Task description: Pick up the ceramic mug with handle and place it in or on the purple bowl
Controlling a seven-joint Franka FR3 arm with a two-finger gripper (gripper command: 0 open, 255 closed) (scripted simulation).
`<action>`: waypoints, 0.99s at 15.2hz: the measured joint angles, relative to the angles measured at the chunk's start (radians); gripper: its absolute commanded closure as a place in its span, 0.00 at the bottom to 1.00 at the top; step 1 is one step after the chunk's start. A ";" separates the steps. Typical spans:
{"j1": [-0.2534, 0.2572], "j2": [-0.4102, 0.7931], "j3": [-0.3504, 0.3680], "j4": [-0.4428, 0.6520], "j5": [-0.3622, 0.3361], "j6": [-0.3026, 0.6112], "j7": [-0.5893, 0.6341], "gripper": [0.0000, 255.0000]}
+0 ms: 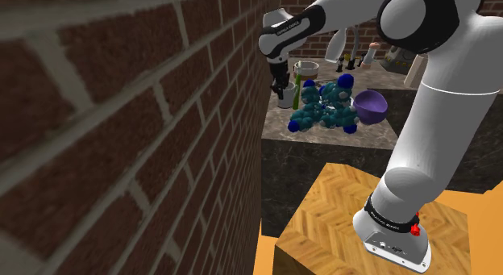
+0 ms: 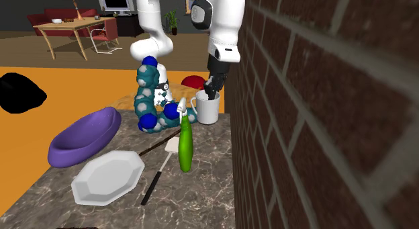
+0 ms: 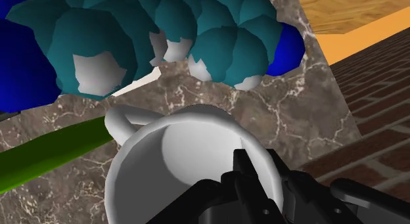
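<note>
A white mug (image 2: 207, 108) with a handle stands at the counter's corner by the brick wall, also seen from the shoulder camera as the mug (image 1: 286, 94). My black gripper (image 2: 212, 93) comes down into it from above. In the wrist view the gripper (image 3: 246, 170) is shut on the rim of the mug (image 3: 171, 157), on the side away from the handle. The purple bowl (image 2: 84, 135) lies at the opposite counter edge, beyond the toy, and appears as the bowl (image 1: 369, 106) in the shoulder view.
A teal and blue bead-like toy (image 2: 153, 100) sits between mug and bowl. A green bottle (image 2: 185, 146), a white plate (image 2: 109, 177) and a dark-handled utensil (image 2: 158, 170) lie on the marble counter (image 2: 201, 194). The brick wall (image 2: 322, 93) runs close beside the mug.
</note>
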 measured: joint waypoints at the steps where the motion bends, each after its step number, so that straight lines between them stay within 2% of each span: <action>1: 0.000 -0.005 0.000 0.009 -0.001 -0.013 -0.001 1.00; 15: 0.003 -0.040 0.001 0.149 -0.002 -0.188 -0.016 1.00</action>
